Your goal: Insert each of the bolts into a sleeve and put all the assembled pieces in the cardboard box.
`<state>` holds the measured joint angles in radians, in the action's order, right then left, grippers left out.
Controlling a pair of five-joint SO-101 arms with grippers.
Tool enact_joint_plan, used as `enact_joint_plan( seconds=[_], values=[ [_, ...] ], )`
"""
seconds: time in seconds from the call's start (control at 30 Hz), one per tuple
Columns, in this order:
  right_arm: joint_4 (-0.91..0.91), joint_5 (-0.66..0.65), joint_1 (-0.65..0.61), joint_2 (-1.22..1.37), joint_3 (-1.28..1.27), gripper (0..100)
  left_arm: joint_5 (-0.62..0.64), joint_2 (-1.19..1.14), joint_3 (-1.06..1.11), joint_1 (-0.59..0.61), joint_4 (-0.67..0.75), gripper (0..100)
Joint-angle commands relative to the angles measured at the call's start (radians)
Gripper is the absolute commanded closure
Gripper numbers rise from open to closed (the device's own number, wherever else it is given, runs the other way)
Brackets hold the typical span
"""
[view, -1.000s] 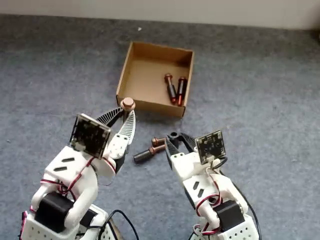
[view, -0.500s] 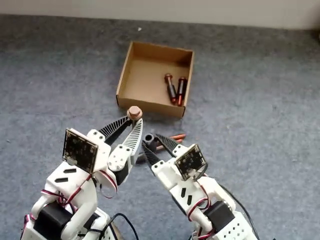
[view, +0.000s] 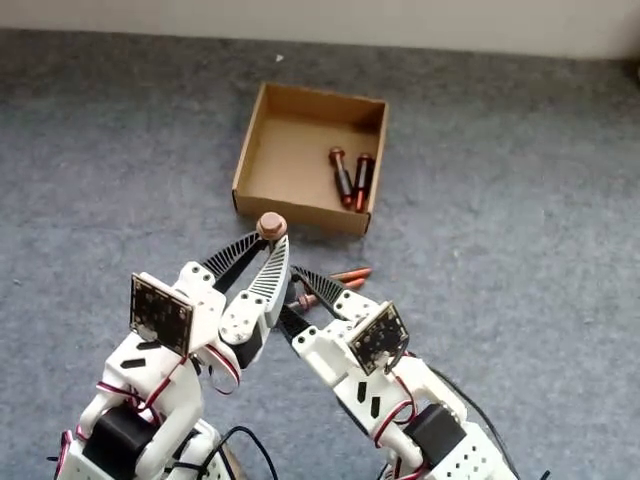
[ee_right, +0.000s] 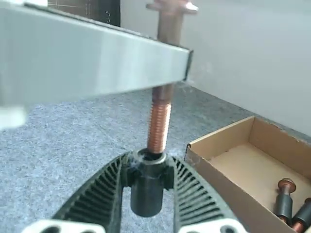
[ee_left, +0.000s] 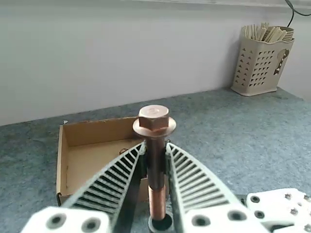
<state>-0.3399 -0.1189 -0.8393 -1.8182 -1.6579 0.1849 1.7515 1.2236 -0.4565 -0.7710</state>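
Left claw [ee_left: 155, 145] of mine is clamped on a copper-coloured bolt [ee_left: 154, 121]. I hold it upright by its shank, with the flanged hex head above my fingertips. Its threaded end meets the mouth of a black sleeve [ee_right: 146, 189], which my right claw [ee_right: 147, 160] grips from both sides, upright, just beneath. Both claws hang close together over the grey carpet [view: 520, 200], just in front of the cardboard box [view: 300, 212]. Two assembled pieces [view: 343, 180] lie side by side inside the box, near one side wall. Two loose bolts [view: 345, 274] lie on the carpet beside my right claw, between it and the box.
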Motion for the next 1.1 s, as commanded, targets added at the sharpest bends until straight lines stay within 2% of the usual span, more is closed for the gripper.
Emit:
enact_joint_plan(
  seconds=[0.0, 0.37, 0.53, 0.9, 0.97, 1.07],
  values=[
    [0.036, -0.008, -0.010, -0.018, 0.002, 99.5, 0.015, 0.002, -0.004, -0.010, 0.026, 97],
    [0.036, -0.003, -0.005, -0.018, 0.002, 99.5, 0.017, 0.007, -0.008, -0.053, -0.025, 97],
    [0.036, -0.002, 0.039, -0.018, 0.002, 99.5, 0.017, 0.007, -0.005, -0.056, -0.049, 97],
    [0.036, -0.002, 0.047, -0.019, 0.007, 99.5, -0.003, 0.007, 0.027, -0.047, -0.078, 97],
    [0.036, -0.002, 0.047, -0.019, 0.004, 99.5, -0.055, 0.007, 0.030, -0.047, -0.081, 95],
    [0.035, -0.002, 0.050, -0.019, 0.004, 99.5, -0.089, 0.007, 0.056, -0.048, -0.080, 86]
  ],
)
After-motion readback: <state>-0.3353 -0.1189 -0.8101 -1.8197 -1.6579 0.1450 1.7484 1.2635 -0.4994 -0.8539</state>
